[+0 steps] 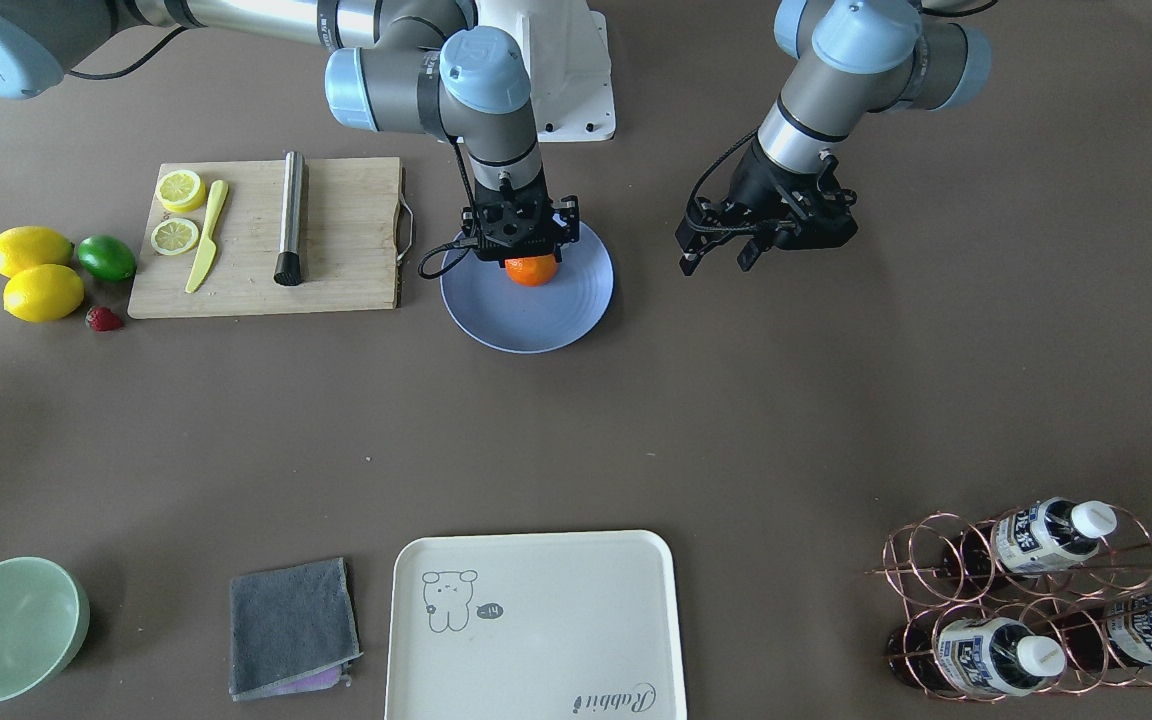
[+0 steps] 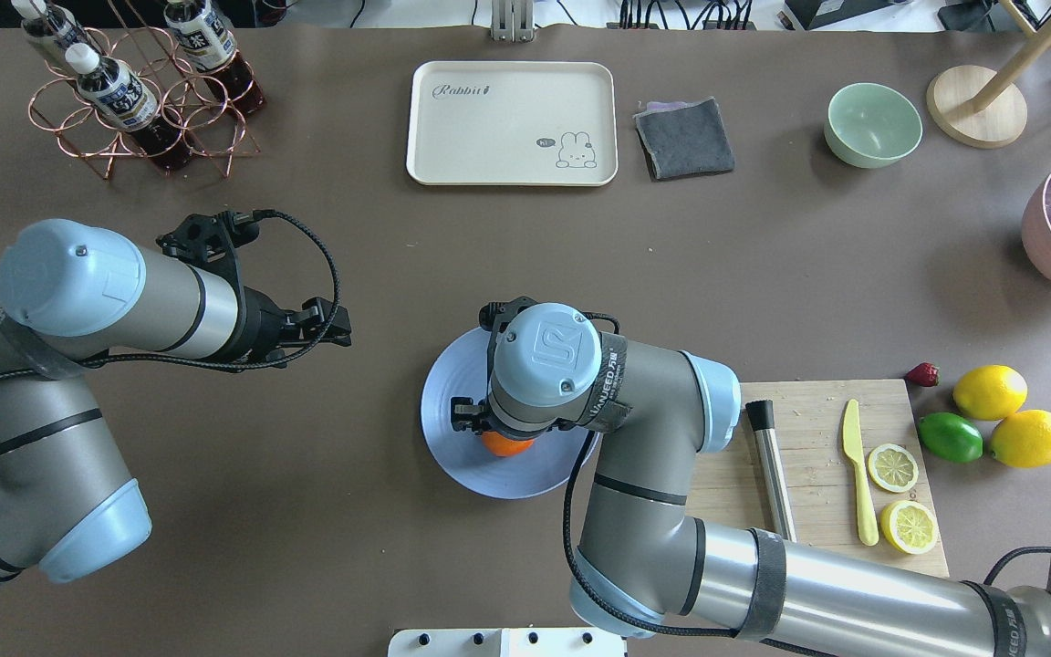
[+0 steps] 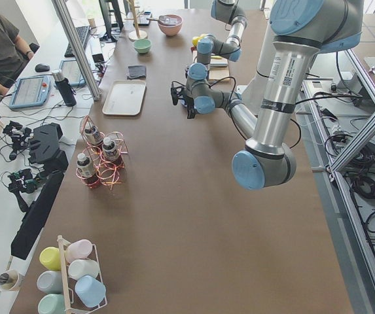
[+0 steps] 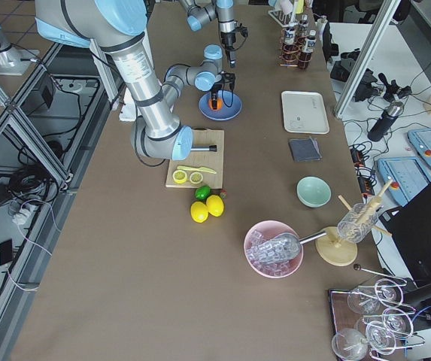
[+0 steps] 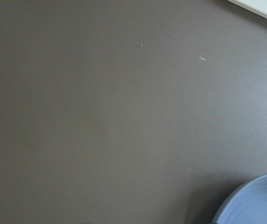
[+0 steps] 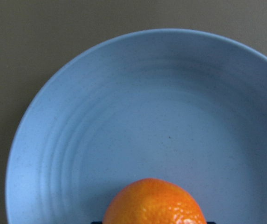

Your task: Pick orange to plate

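Silver-grey tubular left arm point(image 2: 170, 315) and right arm point(image 2: 653, 383), pale-blue joint caps point(image 2: 69, 265), black left gripper point(image 1: 716, 262), white base point(image 1: 566, 70).

orange point(image 1: 533, 272) over plate point(image 1: 536, 322), robot-side half | cutting board point(image 1: 346, 240) just beside plate | tray point(image 1: 536, 630) across table from plate

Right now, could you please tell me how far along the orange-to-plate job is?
Nearly finished. Done: the orange sits within the rim of the blue plate. In hand: the right gripper is directly over the orange, gripping it. Left: letting go and lifting clear. The left gripper hangs open beside the plate, idle.
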Controlling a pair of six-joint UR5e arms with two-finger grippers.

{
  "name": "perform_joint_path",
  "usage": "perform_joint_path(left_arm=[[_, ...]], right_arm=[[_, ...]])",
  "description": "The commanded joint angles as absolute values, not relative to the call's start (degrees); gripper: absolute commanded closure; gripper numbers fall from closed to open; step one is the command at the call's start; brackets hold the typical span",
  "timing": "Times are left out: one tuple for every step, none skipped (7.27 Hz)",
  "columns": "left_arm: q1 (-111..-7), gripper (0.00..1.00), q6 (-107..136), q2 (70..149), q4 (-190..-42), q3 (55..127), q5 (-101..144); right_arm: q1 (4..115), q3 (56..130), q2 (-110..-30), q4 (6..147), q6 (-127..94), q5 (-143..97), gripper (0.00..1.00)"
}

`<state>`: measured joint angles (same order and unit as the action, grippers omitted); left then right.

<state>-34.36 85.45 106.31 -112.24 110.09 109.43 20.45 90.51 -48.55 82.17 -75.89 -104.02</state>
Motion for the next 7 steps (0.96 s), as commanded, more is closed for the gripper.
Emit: perform_joint_path(left_arm=[[-34.37,0.13,85.43,106.35,-112.24,110.04,109.51],[-34.54,0.13,85.34,106.17,-112.24,110.47,109.77],[-35.93,0.13,84.56,106.00,-111.98,109.87,110.65],[-38.30,0.13,76.02,105.13,-110.23,110.04,113.26],[-42.58,0.13,68.19,103.12,-106.56,110.13,117.21],[-46.11,0.13,61.85,99.01,-106.18,110.39,118.20],[-50.93,0.13,54.48,95.22,-106.17,110.04,121.78]], right_arm=[[20.74,90.62,-48.60,82.09,-75.24,-104.06,0.00],[22.74,92.44,-48.86,82.79,-75.32,-105.02,0.00],[26.59,95.07,-50.69,83.05,-75.15,-109.38,0.00],[31.76,98.75,-54.54,83.40,-72.80,-112.56,0.00],[36.95,103.23,-61.11,83.50,-63.46,-115.81,0.00],[45.35,104.05,-66.57,83.50,-51.45,-122.37,0.00],[53.36,103.37,-71.49,83.58,-38.89,-128.17,0.00]])
